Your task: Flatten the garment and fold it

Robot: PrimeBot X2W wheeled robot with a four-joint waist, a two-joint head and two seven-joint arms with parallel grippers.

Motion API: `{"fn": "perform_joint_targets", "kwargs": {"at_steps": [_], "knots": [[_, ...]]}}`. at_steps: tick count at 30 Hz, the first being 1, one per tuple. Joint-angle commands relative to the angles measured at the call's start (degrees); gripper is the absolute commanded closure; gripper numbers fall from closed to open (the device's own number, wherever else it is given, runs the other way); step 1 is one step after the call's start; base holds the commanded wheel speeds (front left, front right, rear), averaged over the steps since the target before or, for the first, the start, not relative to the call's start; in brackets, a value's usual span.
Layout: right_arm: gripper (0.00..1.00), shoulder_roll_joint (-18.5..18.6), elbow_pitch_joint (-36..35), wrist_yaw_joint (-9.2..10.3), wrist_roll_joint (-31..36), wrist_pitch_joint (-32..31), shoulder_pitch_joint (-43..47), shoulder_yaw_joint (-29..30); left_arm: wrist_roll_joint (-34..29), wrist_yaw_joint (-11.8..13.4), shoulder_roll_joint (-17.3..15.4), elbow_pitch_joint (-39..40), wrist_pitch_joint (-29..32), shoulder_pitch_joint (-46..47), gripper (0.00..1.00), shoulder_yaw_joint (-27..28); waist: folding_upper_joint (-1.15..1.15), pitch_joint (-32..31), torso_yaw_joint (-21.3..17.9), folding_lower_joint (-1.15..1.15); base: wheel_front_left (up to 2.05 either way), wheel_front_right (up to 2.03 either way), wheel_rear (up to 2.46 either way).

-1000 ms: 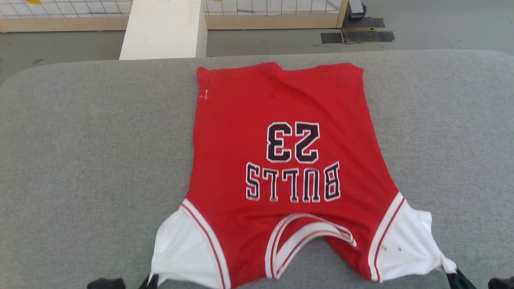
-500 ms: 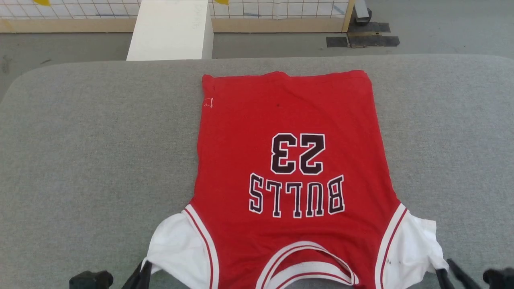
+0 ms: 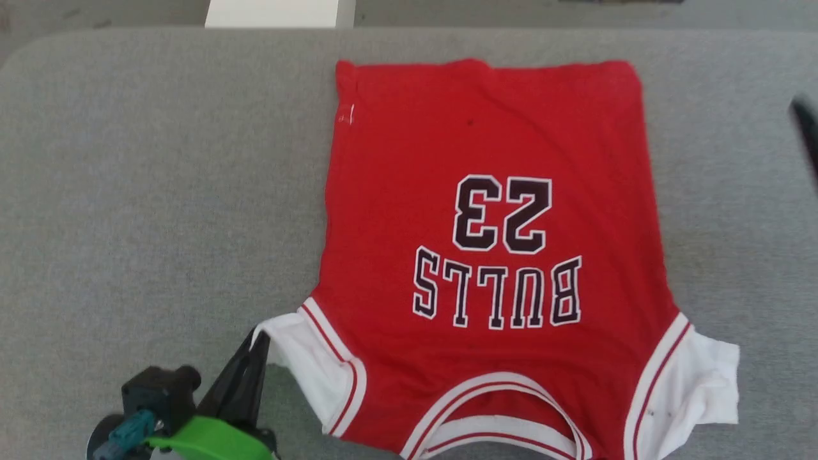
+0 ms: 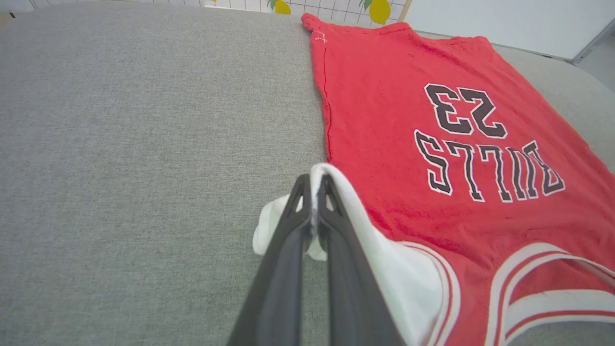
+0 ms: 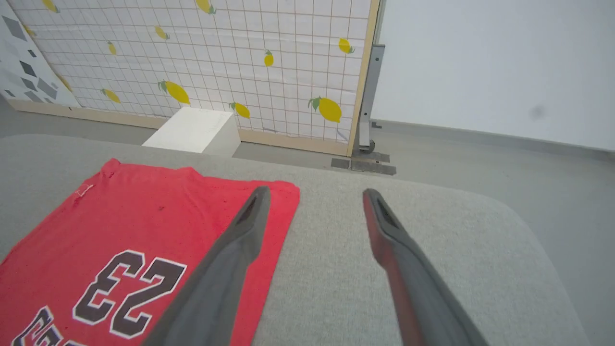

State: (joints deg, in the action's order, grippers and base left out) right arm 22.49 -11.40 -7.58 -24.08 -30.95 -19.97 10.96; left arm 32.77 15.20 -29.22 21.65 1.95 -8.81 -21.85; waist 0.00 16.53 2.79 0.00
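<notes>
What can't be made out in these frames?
Garment collar, near edge: head view, cut off by the bottom edge.
Small white logo near the hem: head view, too small to read.
Dark streak at the right edge: head view, blurred, can't be identified.
How much sleeve the left gripper pinches: left wrist view, hidden by its fingers.

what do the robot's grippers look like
The left gripper has two long, slim, dark grey jaws tapering to thin tips, slotted near the ends. In the head view its base shows a black block, a teal connector and a bright green band. The right gripper has matching long dark tapered jaws.
</notes>
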Motion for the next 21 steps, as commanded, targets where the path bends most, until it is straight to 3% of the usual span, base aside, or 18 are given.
{"fn": "perform_joint_targets", "kwargs": {"at_steps": [1, 6, 12, 21], "knots": [[0.0, 0.63, 1.31, 0.09, 1.41, -1.64, -4.29, -0.4, -1.02, 0.2, 0.37, 0.52, -0.11, 1.99, 1.0, -0.28, 0.0, 6.3, 3.42, 0.0, 0.0, 0.0, 0.0], [0.0, -0.64, 9.73, 0.09, 5.69, -8.61, -19.54, -1.32, -3.05, -0.32, 1.53, 1.55, -0.02, 6.6, 1.0, -1.93, 0.0, 12.34, 6.35, 0.0, 0.0, 0.0, 0.0], [0.0, -3.62, 20.57, 0.09, 14.99, -11.49, -31.26, -1.3, -5.05, 0.32, 3.95, 0.89, -0.57, 11.86, 1.0, -2.89, 0.0, 18.43, 9.1, 0.0, 0.0, 0.0, 0.0], [0.0, -5.74, 29.61, 0.09, 22.12, -11.07, -33.63, 0.61, -4.55, -0.09, 6.54, -0.42, -1.31, 15.42, 1.0, -3.77, 0.0, 21.48, 10.74, 0.0, 0.0, 0.0, 0.0]]}}
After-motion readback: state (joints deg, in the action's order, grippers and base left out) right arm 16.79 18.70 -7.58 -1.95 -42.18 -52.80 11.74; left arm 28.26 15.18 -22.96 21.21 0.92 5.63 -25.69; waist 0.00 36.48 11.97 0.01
